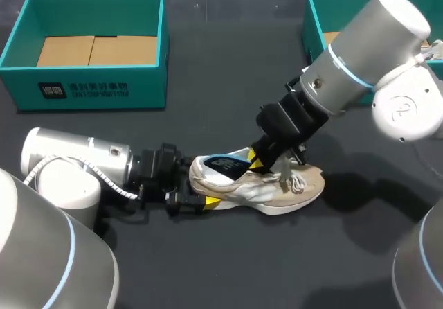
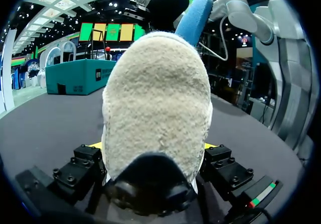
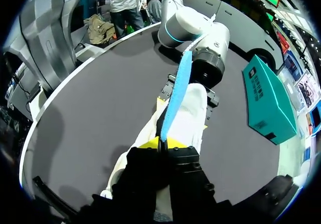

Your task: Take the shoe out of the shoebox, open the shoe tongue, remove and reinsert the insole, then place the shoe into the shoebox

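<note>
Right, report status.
Left fingers shut on shoe, at heel. Right fingers pinching blue insole, partly out of shoe. Shoe on table, outside both teal boxes.

It looks like a robot demonstration stand, shown by the round dark grey table [image 3: 95, 113] with a pale rim, the left silver-grey robot arm [image 1: 73, 163] and the right silver-grey robot arm [image 1: 356, 56] over it, and an open teal cardboard shoebox [image 1: 90, 87] and a second teal shoebox [image 1: 315, 18] well beyond the jaws.

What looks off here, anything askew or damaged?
Only the blue insole stands partly out of the shoe, pinched by the right gripper. That looks like the removal step, not a fault. The shoe sits upright on the table, heel clamped by the left gripper. No damage visible.
</note>
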`<state>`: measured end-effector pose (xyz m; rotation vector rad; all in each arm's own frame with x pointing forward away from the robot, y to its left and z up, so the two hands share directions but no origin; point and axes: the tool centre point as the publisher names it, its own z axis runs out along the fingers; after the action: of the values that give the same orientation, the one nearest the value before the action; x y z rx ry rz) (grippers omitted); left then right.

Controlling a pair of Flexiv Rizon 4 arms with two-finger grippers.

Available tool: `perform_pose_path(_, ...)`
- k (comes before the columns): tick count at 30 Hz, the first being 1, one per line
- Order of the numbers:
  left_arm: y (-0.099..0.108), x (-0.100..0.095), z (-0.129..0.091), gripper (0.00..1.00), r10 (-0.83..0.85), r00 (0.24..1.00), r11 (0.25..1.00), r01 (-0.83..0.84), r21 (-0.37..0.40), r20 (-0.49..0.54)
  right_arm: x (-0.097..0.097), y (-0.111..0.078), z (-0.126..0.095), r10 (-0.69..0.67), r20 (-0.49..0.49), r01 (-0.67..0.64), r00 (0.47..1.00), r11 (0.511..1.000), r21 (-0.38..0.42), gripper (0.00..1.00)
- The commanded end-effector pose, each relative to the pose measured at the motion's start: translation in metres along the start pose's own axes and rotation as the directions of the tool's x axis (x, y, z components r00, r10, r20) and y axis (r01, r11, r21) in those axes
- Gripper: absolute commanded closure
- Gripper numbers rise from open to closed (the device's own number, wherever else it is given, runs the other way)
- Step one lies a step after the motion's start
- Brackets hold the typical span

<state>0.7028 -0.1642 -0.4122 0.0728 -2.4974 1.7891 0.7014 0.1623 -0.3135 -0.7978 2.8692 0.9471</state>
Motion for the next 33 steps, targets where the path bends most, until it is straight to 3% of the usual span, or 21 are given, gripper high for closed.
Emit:
perform_pose_path(1, 0.005, 0.002, 0.003, 1.0, -0.001, 1.0, 1.0, 0.001, -0.001, 0.002, -0.022, 0.017, 0.011, -0.007, -0.074, 0.01, 0.997, 0.999, 0.042, 1.0)
perform_pose_path(10, 0.005, 0.002, 0.003, 1.0, -0.001, 1.0, 1.0, 0.001, -0.001, 0.002, -0.032, 0.033, 0.022, 0.035, -0.106, -0.022, 0.994, 0.992, 0.121, 1.0)
perform_pose_path(13, 0.005, 0.002, 0.003, 1.0, -0.001, 1.0, 1.0, 0.001, -0.001, 0.002, -0.032, 0.034, 0.022, 0.133, -0.079, -0.118, 0.988, 0.978, 0.17, 0.99)
perform_pose_path(16, 0.005, 0.002, 0.003, 1.0, -0.001, 1.0, 1.0, 0.001, -0.001, 0.002, -0.03, 0.035, 0.02, 0.206, -0.063, -0.191, 0.977, 0.963, 0.19, 0.73)
perform_pose_path(18, 0.005, 0.002, 0.003, 1.0, -0.001, 1.0, 1.0, 0.001, -0.001, 0.002, -0.029, 0.035, 0.019, 0.268, -0.065, -0.249, 0.961, 0.945, 0.212, 0.63)
perform_pose_path(23, 0.005, 0.002, 0.003, 1.0, -0.001, 1.0, 1.0, 0.001, -0.001, 0.002, -0.03, 0.034, 0.02, 0.404, -0.097, -0.37, 0.909, 0.893, 0.258, 0.54)
perform_pose_path(25, 0.005, 0.002, 0.003, 1.0, -0.001, 1.0, 1.0, 0.001, -0.001, 0.002, -0.03, 0.034, 0.021, 0.446, -0.099, -0.406, 0.89, 0.871, 0.276, 0.55)
perform_pose_path(30, 0.005, 0.002, 0.003, 1.0, -0.001, 1.0, 1.0, 0.001, -0.001, 0.002, -0.032, 0.034, 0.022, 0.496, -0.101, -0.459, 0.862, 0.85, 0.259, 0.51)
perform_pose_path(31, 0.005, 0.002, 0.003, 1.0, -0.001, 1.0, 1.0, 0.001, -0.001, 0.002, -0.032, 0.034, 0.022, 0.503, -0.099, -0.467, 0.858, 0.847, 0.253, 0.44)
perform_pose_path(32, 0.005, 0.002, 0.003, 1.0, -0.001, 1.0, 1.0, 0.001, -0.001, 0.002, -0.032, 0.035, 0.022, 0.51, -0.096, -0.476, 0.855, 0.845, 0.244, 0.27)
perform_pose_path(33, 0.005, 0.002, 0.003, 1.0, -0.001, 1.0, 1.0, 0.001, -0.001, 0.002, -0.033, 0.035, 0.023, 0.512, -0.094, -0.481, 0.854, 0.845, 0.233, 0.16)
